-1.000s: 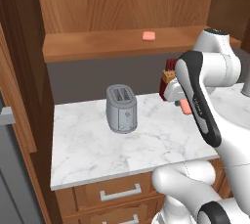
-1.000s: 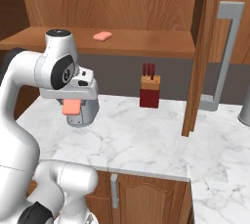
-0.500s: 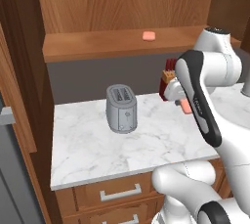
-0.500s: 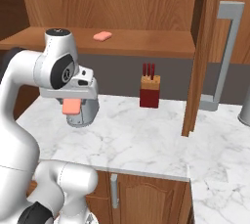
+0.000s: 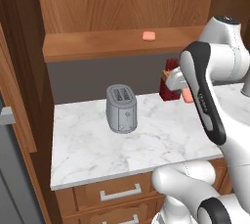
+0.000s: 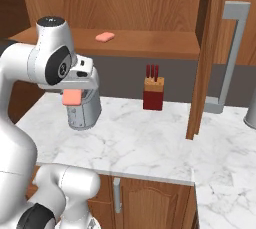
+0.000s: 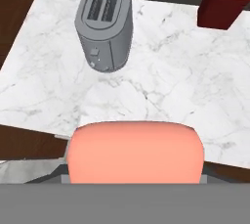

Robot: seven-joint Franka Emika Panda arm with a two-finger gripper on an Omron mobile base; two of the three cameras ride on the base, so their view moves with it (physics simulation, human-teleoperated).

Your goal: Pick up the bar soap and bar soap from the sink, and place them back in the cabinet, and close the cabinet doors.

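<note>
One salmon-pink bar soap (image 7: 135,152) sits clamped in the hand (image 6: 73,98), held flat and raised well above the white marbled surface (image 6: 150,138). From the hand view the bar spans the lower middle of the frame, with the surface edge below it and the grey toaster (image 7: 106,22) standing farther off on the marble. In the right base view the same bar pokes out under the white wrist, in front of the toaster's upper part; in the left base view it shows as a pink patch (image 5: 189,96) beside the forearm, just in front of the dark red knife block (image 5: 169,86).

The second bar soap (image 6: 105,36) lies flat on the plank shelf (image 6: 150,48) of the cabinet (image 5: 122,3), around the middle of the shelf's depth and well apart from the held bar. It is above and to the right of the toaster in the left base view.

One cabinet door (image 6: 206,48) stands open, swung out over the surface edge-on to the right base camera, with its long grey bar handle (image 6: 230,58) to the right of it. Another open door (image 5: 19,71) runs down the left side of the left base view.

The knife block (image 6: 152,93) stands against the grey back wall, with red handles sticking up from its top. Below the surface are wooden drawers with short grey handles (image 5: 120,192).

No brand, label or writing can be read on the soaps, the toaster or the knife block.
</note>
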